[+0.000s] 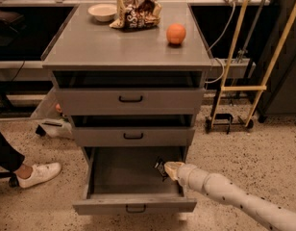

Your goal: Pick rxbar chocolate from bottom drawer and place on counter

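The bottom drawer (134,205) of the grey cabinet is pulled open. My gripper (166,169) reaches into its right side from the lower right, on a pale arm. It is shut on the rxbar chocolate (160,168), a small black bar that sits tilted at the fingertips, just above the drawer floor near the right wall. The counter (114,47) is the flat grey top of the cabinet, well above the gripper.
On the counter stand an orange fruit (176,33), a brown-and-white snack bag (136,13) and a pale bowl (103,11). The two upper drawers are slightly open. A person's white shoe (38,173) is at the left; a yellow frame (240,87) at the right.
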### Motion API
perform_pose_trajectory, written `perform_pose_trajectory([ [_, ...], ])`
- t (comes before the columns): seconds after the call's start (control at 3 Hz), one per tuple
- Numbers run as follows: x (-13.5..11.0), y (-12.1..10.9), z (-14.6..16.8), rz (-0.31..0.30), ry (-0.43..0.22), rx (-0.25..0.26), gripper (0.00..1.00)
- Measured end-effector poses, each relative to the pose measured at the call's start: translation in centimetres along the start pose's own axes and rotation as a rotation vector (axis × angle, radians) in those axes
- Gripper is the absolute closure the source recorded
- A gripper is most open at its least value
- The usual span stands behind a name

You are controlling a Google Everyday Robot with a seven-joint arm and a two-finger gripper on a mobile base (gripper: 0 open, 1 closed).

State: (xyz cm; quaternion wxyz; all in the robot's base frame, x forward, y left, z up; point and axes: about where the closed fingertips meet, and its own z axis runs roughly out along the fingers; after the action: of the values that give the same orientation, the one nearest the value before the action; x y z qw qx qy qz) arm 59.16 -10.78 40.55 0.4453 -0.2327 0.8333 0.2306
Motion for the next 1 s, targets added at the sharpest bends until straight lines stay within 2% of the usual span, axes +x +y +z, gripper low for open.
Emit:
perform_pose_trajectory([
  [0.33,-4.9,0.6,-1.3,-0.019,-0.041,0.037,1.00],
  [0.67,-12.3,-0.5,-4.9,-0.062,-0.113,0.147,1.00],
  [1.0,-19.2,-2.4,-8.8,-0.055,-0.178,0.291,1.00],
])
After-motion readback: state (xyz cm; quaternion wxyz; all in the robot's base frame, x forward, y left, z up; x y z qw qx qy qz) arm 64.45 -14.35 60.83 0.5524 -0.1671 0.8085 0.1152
